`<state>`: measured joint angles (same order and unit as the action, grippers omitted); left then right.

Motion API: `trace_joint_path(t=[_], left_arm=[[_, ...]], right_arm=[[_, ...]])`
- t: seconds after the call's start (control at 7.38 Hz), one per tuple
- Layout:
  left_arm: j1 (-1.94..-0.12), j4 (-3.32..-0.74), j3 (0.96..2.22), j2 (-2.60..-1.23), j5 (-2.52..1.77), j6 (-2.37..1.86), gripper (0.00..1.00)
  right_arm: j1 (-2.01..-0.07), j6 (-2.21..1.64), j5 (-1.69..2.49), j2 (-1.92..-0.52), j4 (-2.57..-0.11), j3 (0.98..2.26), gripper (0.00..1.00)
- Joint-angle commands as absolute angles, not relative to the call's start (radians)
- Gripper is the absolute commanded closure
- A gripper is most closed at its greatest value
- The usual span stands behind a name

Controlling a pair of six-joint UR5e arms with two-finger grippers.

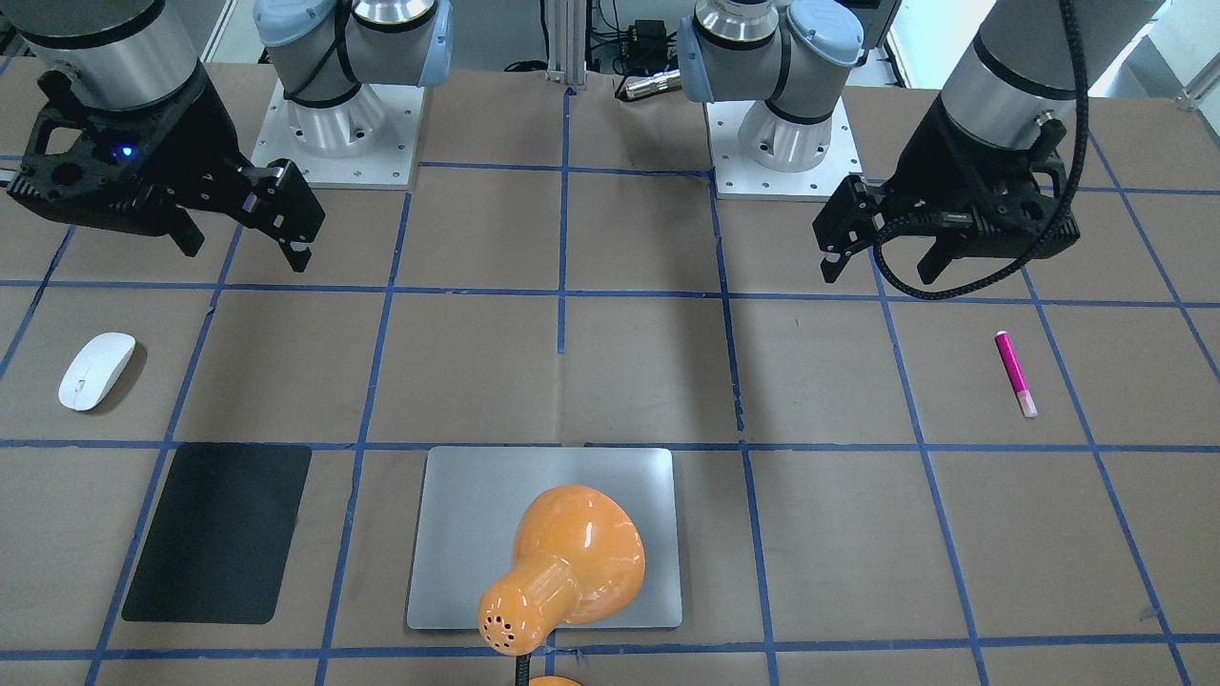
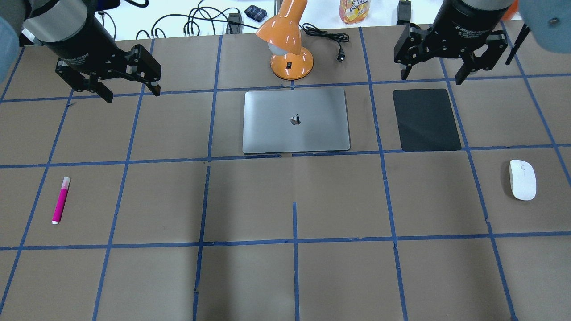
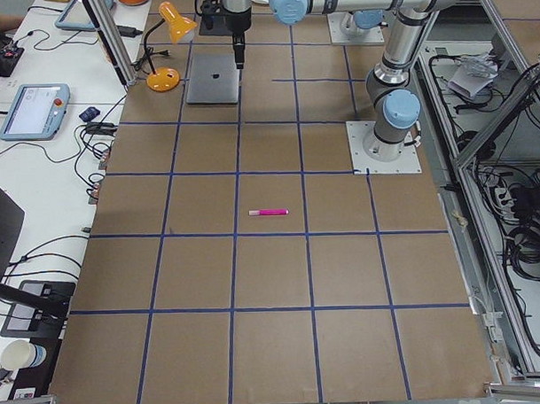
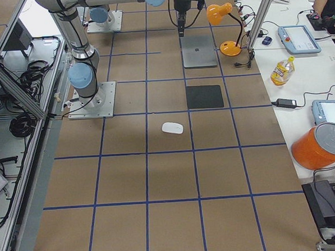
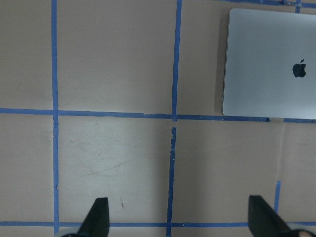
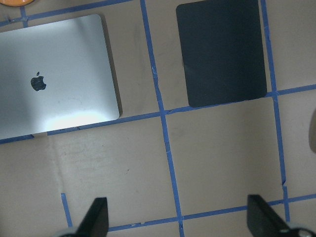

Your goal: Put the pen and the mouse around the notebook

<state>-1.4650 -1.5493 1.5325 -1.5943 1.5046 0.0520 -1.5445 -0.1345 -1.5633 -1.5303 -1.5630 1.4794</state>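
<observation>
Silver-grey and flat, the notebook (image 2: 296, 120) lies shut on the far middle of the table (image 2: 339, 200), which is covered in brown paper crossed by blue tape lines (image 2: 294, 160). An orange desk lamp (image 2: 292, 64) stands just behind the notebook's far edge, base apart from it. In the front-facing view its shade leans over the lid and hides part of it. The lamp's black cord (image 2: 332, 42) trails off to the right behind the notebook.

A black mat (image 2: 426, 119) lies just right of the notebook, with a tape line between them. The white mouse (image 2: 523, 179) sits well to the notebook's right, past the mat and nearer the robot. The pink pen (image 2: 61, 200) lies well to the notebook's left and nearer the robot, its pale end pointing away from the robot.

The left gripper (image 2: 131, 94) hangs above the table left of the notebook, fingers spread wide and holding nothing. The right gripper (image 2: 432, 78) hangs nearer the robot than the mat, right of the notebook, likewise wide and empty. Off the table behind the notebook stands what looks like a yellow drink bottle (image 2: 354, 11).
</observation>
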Motion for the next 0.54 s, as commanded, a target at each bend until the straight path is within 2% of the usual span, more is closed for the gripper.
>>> trace_joint_path(t=[0.0, 0.41], left_arm=[[-1.466, -1.545, 1.532, -1.598, 1.505, 0.052, 0.0], [-1.447, -1.545, 1.557, -1.586, 1.511, 0.054, 0.0]], right_arm=[[-1.539, -0.121, -1.563, -1.526, -1.559, 1.473, 0.0], [-1.446, -0.123, -1.597, -1.532, -1.496, 1.454, 0.0]])
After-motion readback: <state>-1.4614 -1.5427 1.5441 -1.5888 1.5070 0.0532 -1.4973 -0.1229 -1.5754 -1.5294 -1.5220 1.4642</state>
